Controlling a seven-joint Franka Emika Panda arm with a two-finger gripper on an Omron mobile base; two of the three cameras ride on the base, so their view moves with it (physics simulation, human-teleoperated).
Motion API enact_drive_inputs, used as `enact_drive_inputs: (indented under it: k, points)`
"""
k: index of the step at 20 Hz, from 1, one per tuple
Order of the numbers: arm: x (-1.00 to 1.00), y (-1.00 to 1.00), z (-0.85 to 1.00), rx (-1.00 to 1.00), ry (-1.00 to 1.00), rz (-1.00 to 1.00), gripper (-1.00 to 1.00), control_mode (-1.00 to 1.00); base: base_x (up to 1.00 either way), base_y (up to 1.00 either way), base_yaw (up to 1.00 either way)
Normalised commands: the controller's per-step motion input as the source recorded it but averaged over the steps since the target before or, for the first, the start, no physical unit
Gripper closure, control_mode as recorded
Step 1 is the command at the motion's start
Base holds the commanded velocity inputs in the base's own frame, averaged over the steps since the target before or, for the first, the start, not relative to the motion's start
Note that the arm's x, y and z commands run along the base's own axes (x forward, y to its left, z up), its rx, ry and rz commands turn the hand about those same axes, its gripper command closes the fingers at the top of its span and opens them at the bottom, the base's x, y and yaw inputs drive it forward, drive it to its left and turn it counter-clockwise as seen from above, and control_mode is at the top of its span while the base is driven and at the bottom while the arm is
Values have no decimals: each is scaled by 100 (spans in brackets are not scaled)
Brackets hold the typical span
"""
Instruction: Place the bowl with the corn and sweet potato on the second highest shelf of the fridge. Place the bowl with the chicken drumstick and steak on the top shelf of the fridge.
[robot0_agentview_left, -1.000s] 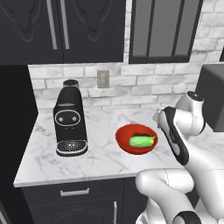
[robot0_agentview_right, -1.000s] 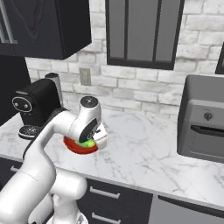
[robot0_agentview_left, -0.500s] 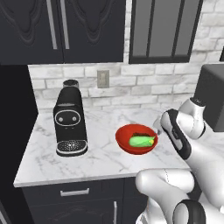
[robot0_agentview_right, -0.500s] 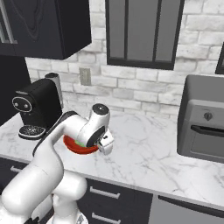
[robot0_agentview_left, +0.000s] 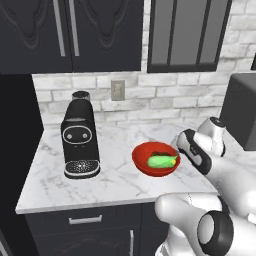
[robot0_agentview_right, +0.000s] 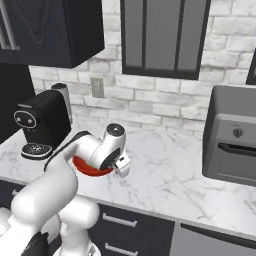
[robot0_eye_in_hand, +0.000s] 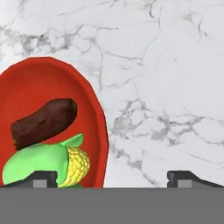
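Straddling the red bowl's rim, fingers spread.

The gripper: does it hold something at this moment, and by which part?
Nothing is held. The gripper is open above the counter, its finger tips on either side of the red bowl's rim, not closed on it.

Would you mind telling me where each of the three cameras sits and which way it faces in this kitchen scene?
Left base view: behind the arm on its left, looking forward and down at the marble counter, the coffee machine and the red bowl; the white arm rises at lower right.
Right base view: behind the arm on its right, facing the same counter and the toaster oven; the arm rises at lower left, covering part of the bowl.
Hand view: on the hand, looking down at the bowl's rim, the corn and the sweet potato; the open gripper shows its fingertips.
All three share the bowl.
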Motion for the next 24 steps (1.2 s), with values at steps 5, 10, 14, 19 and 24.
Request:
enact_drive_inputs:
  k: [5,10,14,19,24]
  points:
    - [42,0,-11,0,0,0,-100,-100,0,0,0]
    - [29,0,-10,0,0,0,-100,-100,0,0,0]
    - [6,-12,-21,0,0,0,-100,-100,0,0,0]
    - [5,-9,-4,0,0,0,-100,-100,0,0,0]
    - [20,0,-20,0,0,0,-100,-100,0,0,0]
